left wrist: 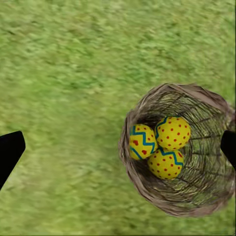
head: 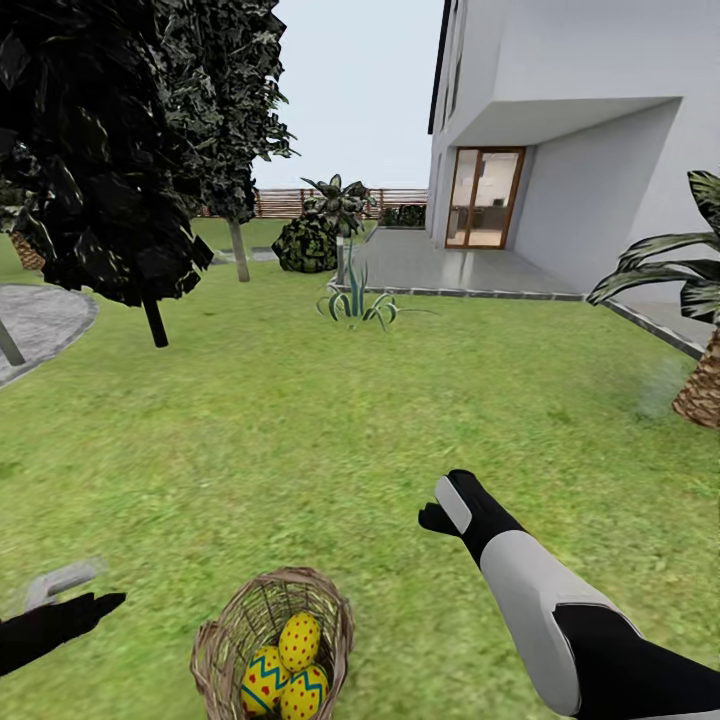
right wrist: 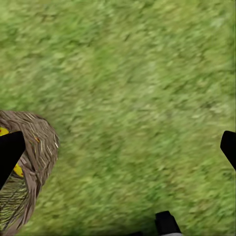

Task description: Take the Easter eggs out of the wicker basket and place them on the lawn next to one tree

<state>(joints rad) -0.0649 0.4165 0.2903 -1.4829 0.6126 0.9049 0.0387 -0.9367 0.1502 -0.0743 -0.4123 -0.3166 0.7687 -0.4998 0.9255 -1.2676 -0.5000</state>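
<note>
Where eggs (left wrist: 160,144) crowd the basket (left wrist: 206,196), left fingers (left wrist: 10,152) apart.

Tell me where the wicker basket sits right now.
The wicker basket stands on the lawn at the head view's bottom edge, between both arms, holding three Easter eggs.

From my head camera I see flat, even daylight under a pale overcast sky, with hardly any cast shadows on the mottled green grass lawn (head: 330,400). Both wrist cameras render that grass soft and smeared, and the brown woven wicker basket (left wrist: 147,172) looks slightly blurred.
</note>
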